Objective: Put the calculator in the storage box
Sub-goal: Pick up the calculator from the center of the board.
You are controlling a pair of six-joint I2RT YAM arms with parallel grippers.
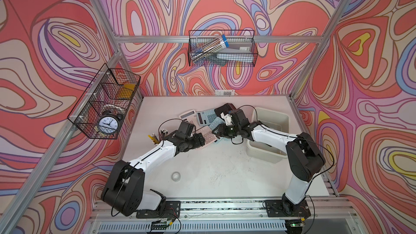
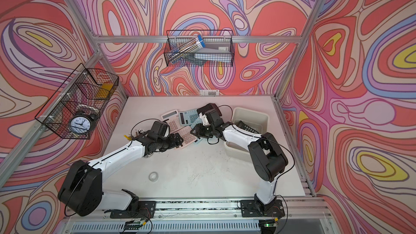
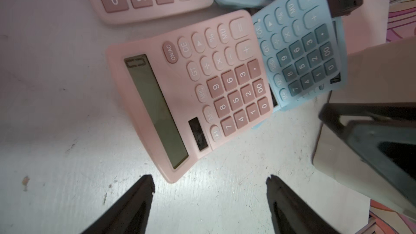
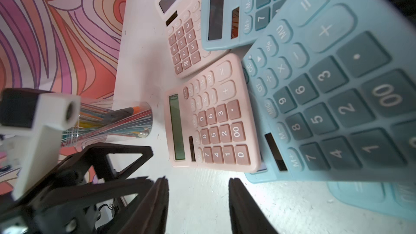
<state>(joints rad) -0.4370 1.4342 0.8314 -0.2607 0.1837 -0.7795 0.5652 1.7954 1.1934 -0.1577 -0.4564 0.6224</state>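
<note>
While both arms reach over the white table (image 1: 202, 172), we see the pink calculator (image 3: 191, 95) lying flat on it, keys up. To the left of the pink calculator stands a clear cup of pencils (image 1: 157, 135). Next comes the left gripper (image 3: 210, 181), just beside the pink calculator's screen end. Its fingers (image 3: 135, 199) are wide apart and hold nothing. One corner of the pink calculator points at the gap between them, and we cannot tell if it touches.

Just right of the pink calculator is the right gripper (image 4: 198, 182). Its fingers (image 4: 243, 203) are apart too, with only bare table between them. A blue calculator (image 4: 337, 86) touches the pink calculator's right edge and sits tilted. Farther right of the pink calculator is the storage box (image 1: 272, 110), with a dark thing with buttons (image 2: 246, 127) inside.
</note>
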